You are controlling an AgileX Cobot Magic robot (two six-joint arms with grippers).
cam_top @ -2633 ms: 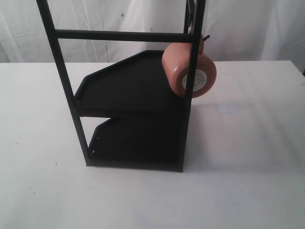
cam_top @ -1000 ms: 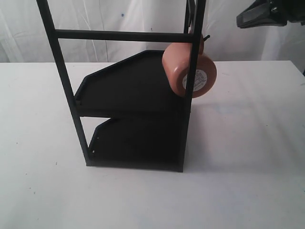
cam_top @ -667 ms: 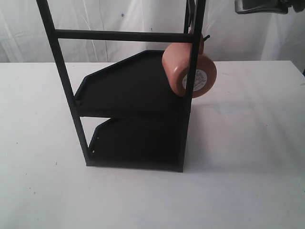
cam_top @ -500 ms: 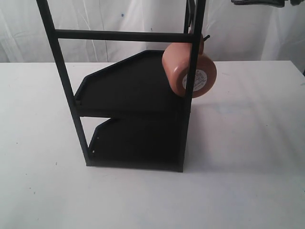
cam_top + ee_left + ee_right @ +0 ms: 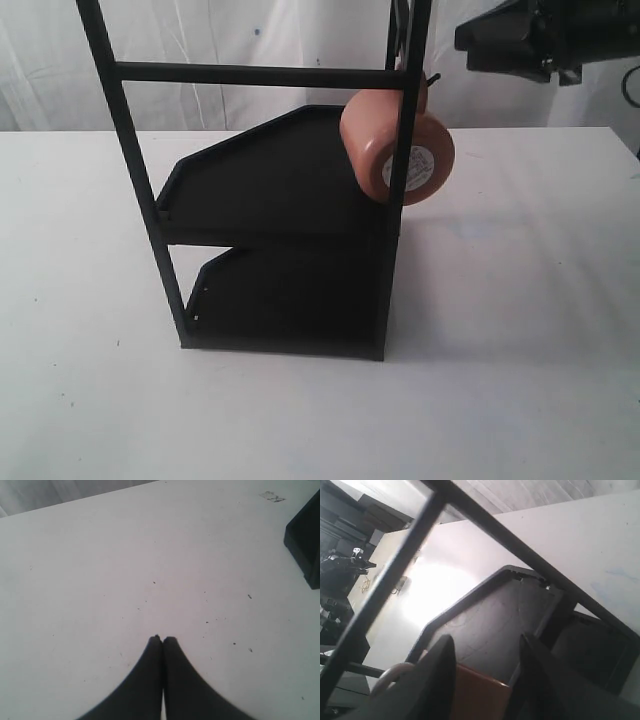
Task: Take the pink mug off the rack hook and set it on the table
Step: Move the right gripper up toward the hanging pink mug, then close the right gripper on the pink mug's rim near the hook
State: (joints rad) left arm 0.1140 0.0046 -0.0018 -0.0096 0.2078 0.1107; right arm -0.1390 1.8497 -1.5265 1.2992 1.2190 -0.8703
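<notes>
Plainly, the pink mug (image 5: 398,147) is hanging, seemingly from the rack hook (image 5: 432,78) — right gripper (image 5: 486,647) hovering higher, fingers spread, empty; left gripper (image 5: 162,639) pinching together, empty.

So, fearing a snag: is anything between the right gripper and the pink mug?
Nothing visible: the right gripper hangs above and right of the pink mug, though a rack upright crosses the mug's near side.

The pink mug (image 5: 372,135) — handle largely behind the rack upright (image 5: 414,50).
</notes>
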